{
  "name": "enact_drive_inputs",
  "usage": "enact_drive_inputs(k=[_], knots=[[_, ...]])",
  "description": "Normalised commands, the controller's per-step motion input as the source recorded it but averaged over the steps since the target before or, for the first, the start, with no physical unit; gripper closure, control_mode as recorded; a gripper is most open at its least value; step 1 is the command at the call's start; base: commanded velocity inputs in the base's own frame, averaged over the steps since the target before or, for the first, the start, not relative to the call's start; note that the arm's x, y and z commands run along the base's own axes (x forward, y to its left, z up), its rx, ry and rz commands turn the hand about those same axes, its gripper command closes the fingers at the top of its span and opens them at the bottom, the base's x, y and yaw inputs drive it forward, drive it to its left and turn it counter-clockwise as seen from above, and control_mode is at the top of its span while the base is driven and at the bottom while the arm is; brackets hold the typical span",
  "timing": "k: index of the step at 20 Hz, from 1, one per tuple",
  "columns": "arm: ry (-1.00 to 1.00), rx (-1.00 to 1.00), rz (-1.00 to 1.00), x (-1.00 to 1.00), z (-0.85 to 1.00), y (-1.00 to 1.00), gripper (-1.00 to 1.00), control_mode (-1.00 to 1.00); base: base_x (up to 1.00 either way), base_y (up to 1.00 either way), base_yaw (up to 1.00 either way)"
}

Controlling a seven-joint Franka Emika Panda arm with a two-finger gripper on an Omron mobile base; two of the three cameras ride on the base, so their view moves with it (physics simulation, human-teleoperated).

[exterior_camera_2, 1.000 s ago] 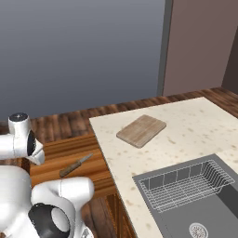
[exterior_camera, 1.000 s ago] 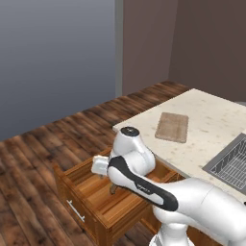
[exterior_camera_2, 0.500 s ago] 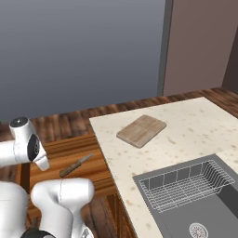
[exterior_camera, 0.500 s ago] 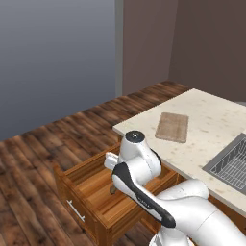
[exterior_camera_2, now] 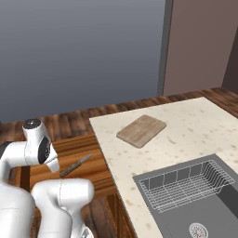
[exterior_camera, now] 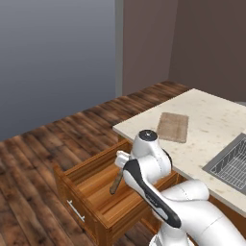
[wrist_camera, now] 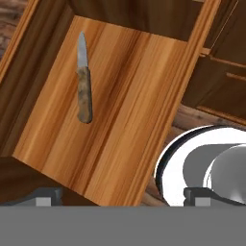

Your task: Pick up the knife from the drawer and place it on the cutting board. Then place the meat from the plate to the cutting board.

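Note:
The knife (wrist_camera: 84,86), with a brown handle and a short grey blade, lies flat on the floor of the open wooden drawer (wrist_camera: 134,96). My gripper (wrist_camera: 122,196) hangs above the drawer, open, its fingertips (wrist_camera: 48,196) far apart with nothing between them; the knife sits ahead and to the left of them. From the base, the knife (exterior_camera: 116,181) (exterior_camera_2: 76,165) lies in the drawer (exterior_camera: 81,202) (exterior_camera_2: 86,146) just below my wrist. The cutting board (exterior_camera: 173,126) (exterior_camera_2: 141,130) rests bare on the counter. The meat and the plate are out of view.
A pale speckled counter (exterior_camera_2: 195,135) runs to the right of the drawer, holding a sink with a wire rack (exterior_camera_2: 186,186). My own white arm (exterior_camera: 153,168) bends over the drawer's right side. Dark plank floor (exterior_camera: 38,158) surrounds the drawer.
My arm has swung a little to the right, further over the drawer. The gripper has stayed open, and the knife and the board lie where they were.

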Motion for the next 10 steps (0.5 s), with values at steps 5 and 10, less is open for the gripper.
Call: enact_drive_inputs(k=[5, 10], knots=[[0.0, 0.0, 0.07, 0.19, 0.0, -0.1, -1.0, -1.0, 0.0, 0.0, 0.0], [0.0, 0.0, 0.05, 0.05, -0.03, 0.0, -1.0, -1.0, 0.0, 0.0, 0.0]])
